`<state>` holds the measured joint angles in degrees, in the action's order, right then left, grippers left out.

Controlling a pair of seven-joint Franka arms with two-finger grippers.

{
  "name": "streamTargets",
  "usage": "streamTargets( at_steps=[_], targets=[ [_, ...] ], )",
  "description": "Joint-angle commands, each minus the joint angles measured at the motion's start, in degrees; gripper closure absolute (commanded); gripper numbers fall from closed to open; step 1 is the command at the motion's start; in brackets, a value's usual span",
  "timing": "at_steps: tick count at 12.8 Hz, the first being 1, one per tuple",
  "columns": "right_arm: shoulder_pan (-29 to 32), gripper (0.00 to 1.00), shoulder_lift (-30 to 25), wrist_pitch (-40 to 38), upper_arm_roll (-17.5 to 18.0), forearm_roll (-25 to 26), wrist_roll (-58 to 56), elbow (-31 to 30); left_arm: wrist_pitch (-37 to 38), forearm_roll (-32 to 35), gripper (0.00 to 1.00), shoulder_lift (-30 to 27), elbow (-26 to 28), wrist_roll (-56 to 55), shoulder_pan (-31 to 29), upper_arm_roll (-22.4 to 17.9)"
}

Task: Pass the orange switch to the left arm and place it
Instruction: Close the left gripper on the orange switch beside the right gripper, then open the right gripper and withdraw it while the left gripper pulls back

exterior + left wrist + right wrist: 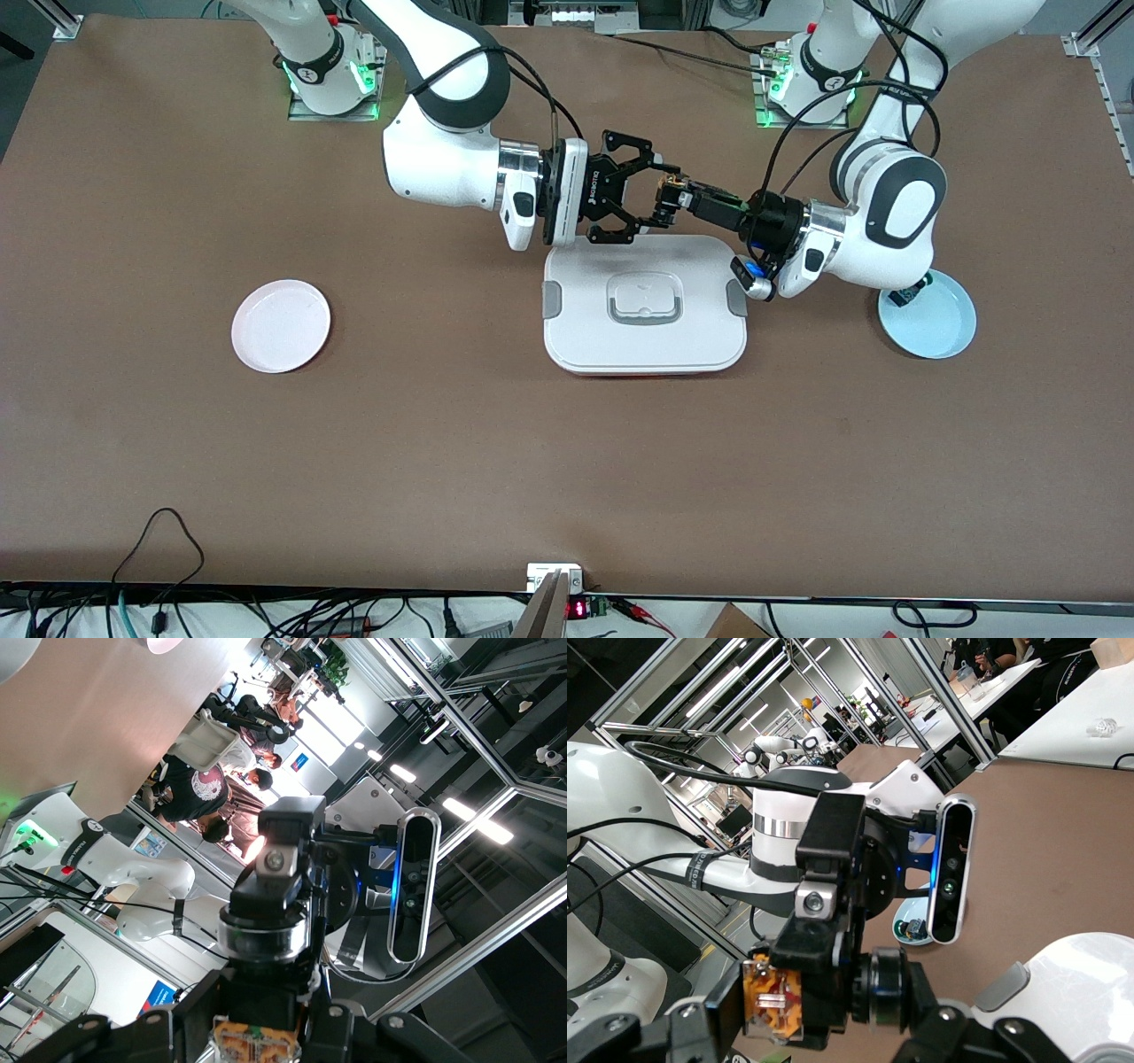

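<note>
The orange switch hangs in the air over the edge of the white box that lies toward the robots' bases. My left gripper is shut on it. In the left wrist view the switch's tan parts sit between my left gripper's black fingers. My right gripper faces it end on, its jaws parted and standing close on either side of the switch. One right pad lies next to the orange and clear block.
A pale pink plate lies toward the right arm's end of the table. A light blue plate toward the left arm's end carries a small dark switch, under the left arm's elbow. Cables run along the table's near edge.
</note>
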<state>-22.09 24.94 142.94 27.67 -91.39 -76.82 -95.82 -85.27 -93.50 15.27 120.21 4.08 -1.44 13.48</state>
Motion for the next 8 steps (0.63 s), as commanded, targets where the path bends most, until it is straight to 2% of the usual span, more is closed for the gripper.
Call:
streamTargets(
  at_steps=[1, 4, 7, 8],
  targets=[
    [0.2, 0.0, 0.46, 0.06, 0.02, -1.25, -0.52, 0.9, -0.25, -1.07, 0.76, -1.21, -0.67, 0.15, -0.84, 0.32],
    [1.86, 0.0, -1.11, -0.21, 0.02, -1.34, -0.17, 0.9, -0.25, 1.55, 0.76, -0.68, -3.92, -0.12, -0.84, -0.2],
    [5.9, 0.0, -6.2, -0.47, -0.07, -0.03, -0.87, -2.25, -0.25, 18.64, 0.77, 0.63, -12.87, -0.56, -1.63, -0.29],
    [7.04, 0.0, -7.7, -0.38, -0.68, 1.81, -2.53, -3.57, -0.25, 23.92, 0.77, 0.72, -14.81, -0.82, -1.89, -0.29]
  ],
)
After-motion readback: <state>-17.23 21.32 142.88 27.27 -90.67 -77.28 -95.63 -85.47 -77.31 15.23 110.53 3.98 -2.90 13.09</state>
